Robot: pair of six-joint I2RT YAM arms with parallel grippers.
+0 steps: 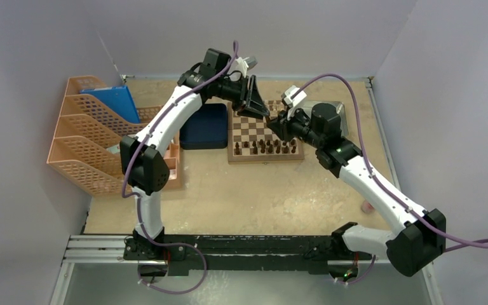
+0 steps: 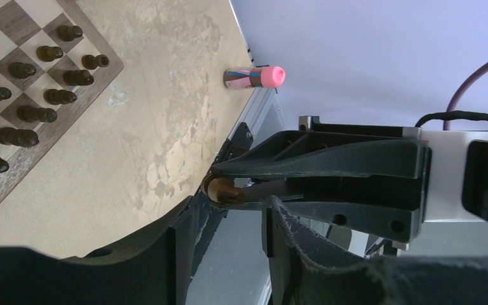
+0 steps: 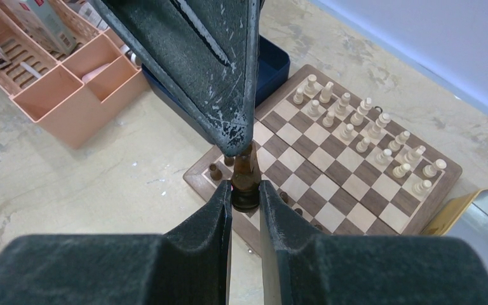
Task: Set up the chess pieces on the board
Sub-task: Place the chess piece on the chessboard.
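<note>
The board lies at the back middle of the table. Dark brown chess pieces stand in rows along its near side, and pale pieces fill the far side. Both grippers meet above the board. My right gripper is shut on the base of one dark chess piece. That same held piece shows in the left wrist view, just beyond my fingertips. My left gripper is open, with nothing in the gap. One left finger reaches the top of the held piece.
A dark blue tray sits left of the board. An orange file rack with a blue folder stands at the far left. A silver tray shows behind the right arm. A pink-capped tube lies near the table's right edge.
</note>
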